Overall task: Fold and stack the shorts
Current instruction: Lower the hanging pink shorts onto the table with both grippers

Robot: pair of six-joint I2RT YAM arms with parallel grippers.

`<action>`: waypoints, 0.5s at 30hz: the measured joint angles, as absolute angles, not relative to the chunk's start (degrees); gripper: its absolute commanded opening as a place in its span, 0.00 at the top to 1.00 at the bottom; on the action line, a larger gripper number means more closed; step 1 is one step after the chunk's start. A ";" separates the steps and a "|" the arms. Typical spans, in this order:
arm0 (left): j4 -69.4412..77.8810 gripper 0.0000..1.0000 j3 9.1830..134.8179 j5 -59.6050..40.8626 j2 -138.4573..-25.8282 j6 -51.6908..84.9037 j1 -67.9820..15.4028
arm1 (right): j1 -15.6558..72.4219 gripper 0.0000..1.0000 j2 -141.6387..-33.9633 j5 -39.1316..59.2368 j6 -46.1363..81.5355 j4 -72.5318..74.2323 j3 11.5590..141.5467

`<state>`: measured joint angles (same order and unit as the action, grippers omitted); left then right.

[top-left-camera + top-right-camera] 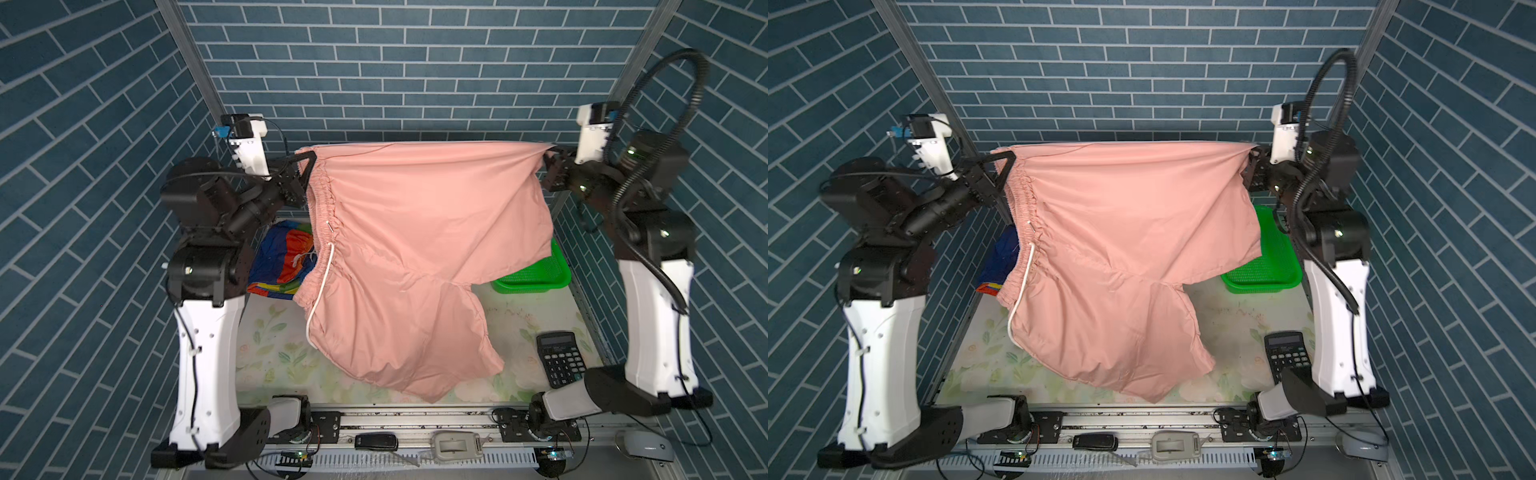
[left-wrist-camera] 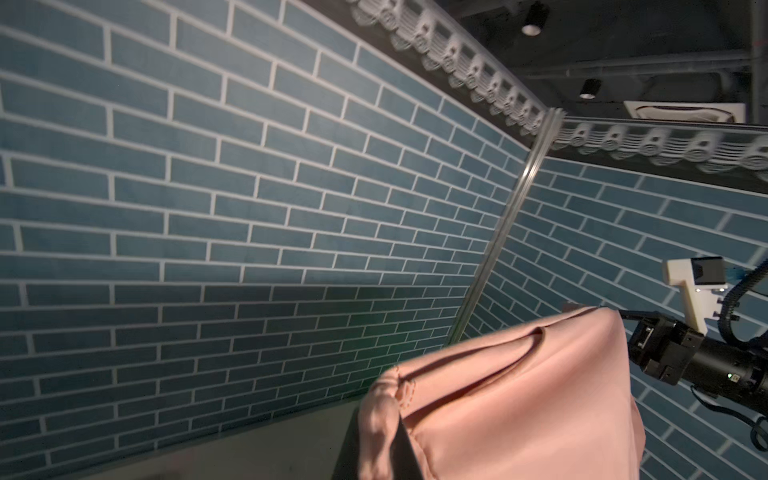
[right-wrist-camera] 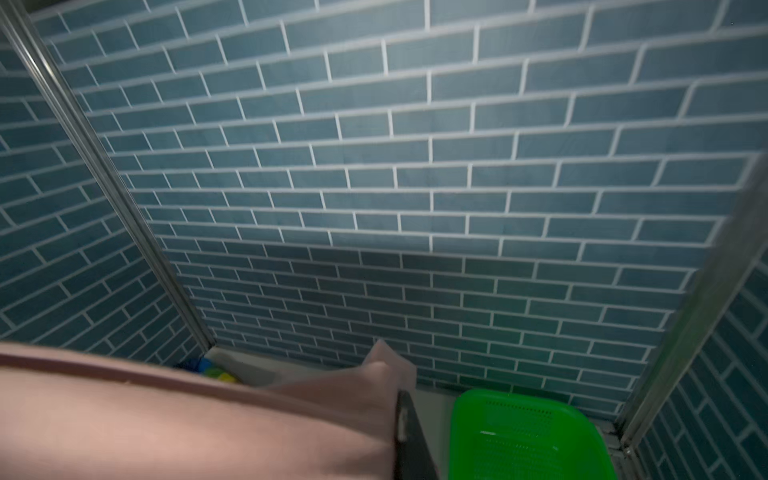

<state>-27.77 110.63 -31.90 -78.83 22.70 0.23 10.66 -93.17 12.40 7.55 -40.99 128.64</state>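
The pink shorts (image 1: 415, 249) (image 1: 1125, 249) hang spread in the air between my two grippers, high above the table. My left gripper (image 1: 309, 160) (image 1: 1007, 162) is shut on the gathered waistband corner (image 2: 376, 440). My right gripper (image 1: 550, 153) (image 1: 1252, 156) is shut on the opposite corner at a leg hem (image 3: 392, 419). The top edge is pulled taut; the white drawstring (image 1: 322, 286) and the lower leg dangle toward the table's front. The rainbow-striped shorts (image 1: 282, 257) (image 1: 994, 266) lie folded on the table at the back left, partly hidden behind the pink cloth.
A green mesh basket (image 1: 536, 278) (image 1: 1266, 266) (image 3: 528, 436) stands at the back right, under the right gripper. A black calculator (image 1: 561, 359) (image 1: 1287, 353) lies at the front right. The floral table top (image 1: 274, 353) shows at the front left. Brick-patterned walls enclose three sides.
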 measured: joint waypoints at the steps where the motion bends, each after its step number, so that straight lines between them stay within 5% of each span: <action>1: -27.77 1.00 109.34 -32.21 -81.62 23.05 0.97 | 10.66 1.00 -97.36 13.52 7.70 -40.95 128.64; 8: -27.92 1.00 95.33 -33.32 -104.81 25.19 2.44 | 10.57 1.00 -121.30 16.75 9.93 -44.93 128.20; 15: -27.38 1.00 100.09 -34.83 -113.21 25.10 1.96 | 10.52 1.00 -127.90 17.54 10.70 -50.39 142.89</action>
